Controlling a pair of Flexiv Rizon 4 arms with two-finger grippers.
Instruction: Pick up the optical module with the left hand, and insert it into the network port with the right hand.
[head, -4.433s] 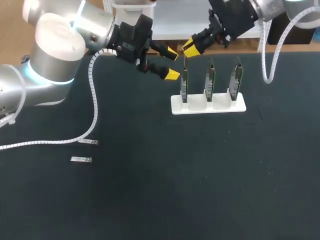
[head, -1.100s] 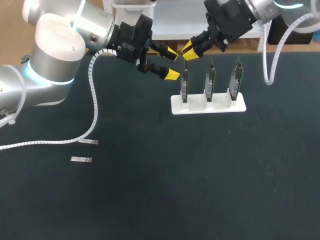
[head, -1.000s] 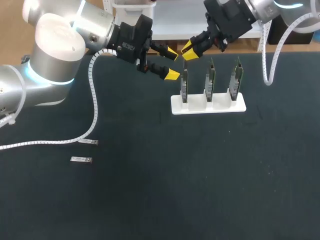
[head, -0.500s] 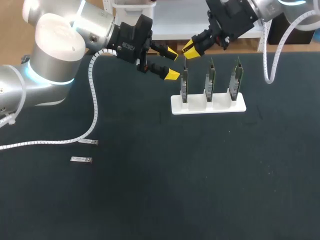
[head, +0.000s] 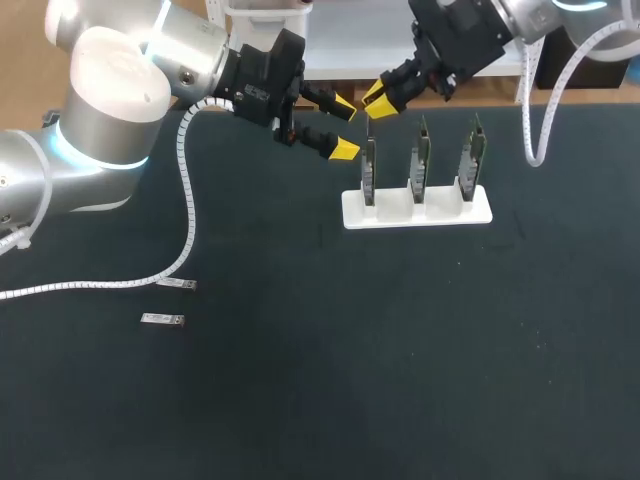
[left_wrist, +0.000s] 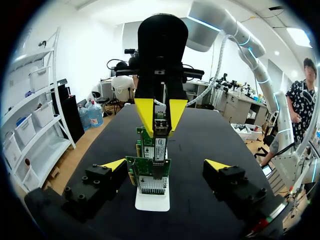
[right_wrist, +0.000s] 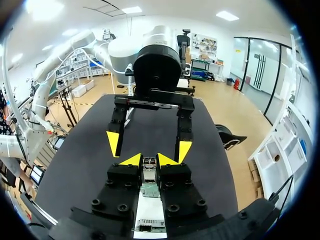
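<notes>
Black mat (head: 400, 350): one, covering the table I was working over.
White stand (head: 445, 212): one, and my landmark for everything else.
Green boards: three, upright in a row in the stand, namely the left board (head: 368, 172), middle board (head: 420, 168) and right board (head: 470, 165).
Optical modules: three that I could count. The first loose module (head: 177, 285) and second loose module (head: 162, 319) lay flat on the mat, well apart from the stand, off its left end and toward the robot's side. The held module (right_wrist: 148, 167) sat over the stand's left board.
Grippers: two.
Left gripper (head: 344, 127): fingers spread wide and grasping nothing, just beside the stand's left end, about level with the left board's top.
Right gripper (head: 375, 99): fingers pinched on the held module from two sides, right above the left board. I could not tell whether module and board touched.
Head view alone: showed both loose modules, but the held module was too small to make out there.
Left wrist view alone: showed the boards lined up one behind another beyond my released fingers, with the right gripper's yellow tips over the row.
Right wrist view alone: showed the silver module between the clenched tips, a board edge under it and the left gripper's splayed tips beyond.
Writing: pale labels showed on the boards in the left wrist view, but the print was too small for me to read.
</notes>
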